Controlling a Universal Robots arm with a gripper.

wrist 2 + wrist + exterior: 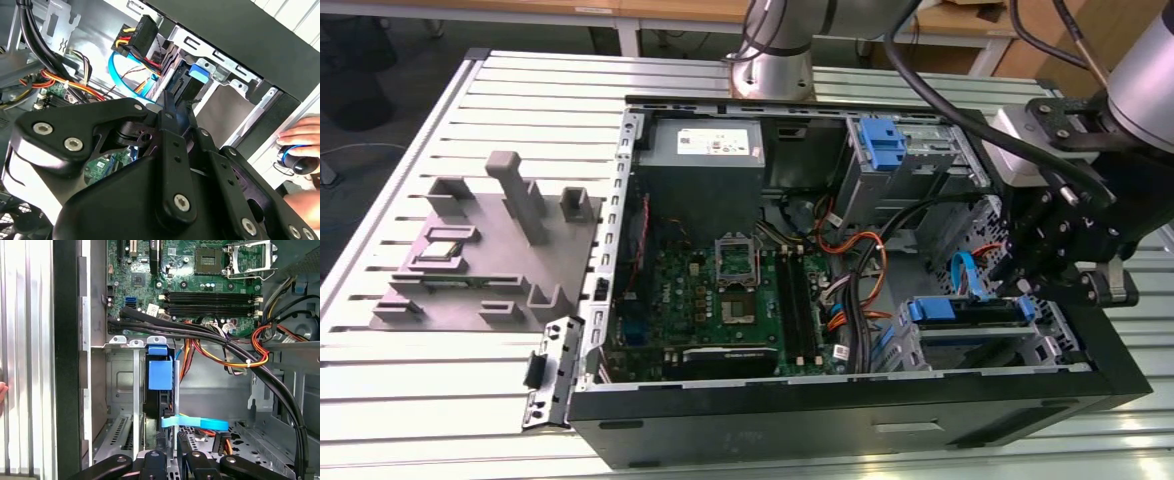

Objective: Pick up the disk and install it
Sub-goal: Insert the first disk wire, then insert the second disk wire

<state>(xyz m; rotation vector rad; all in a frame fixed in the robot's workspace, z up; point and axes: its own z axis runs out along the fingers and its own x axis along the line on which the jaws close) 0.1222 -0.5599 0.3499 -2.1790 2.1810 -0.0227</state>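
Disk (966, 311) seated in open computer case (854, 420).

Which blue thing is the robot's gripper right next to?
The disk with blue rails, sitting in the lower cage beside the gripper. The other blue bracket sits farther away.

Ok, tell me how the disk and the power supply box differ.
Size: the power supply box is clearly bigger than the disk.
Look: the box is grey with a white sticker, while the disk carries blue plastic.
Place: the box sits toward the exterior view's left, and the disk sits in the drive cage at that view's right, beside the gripper.
Both are inside the computer case.
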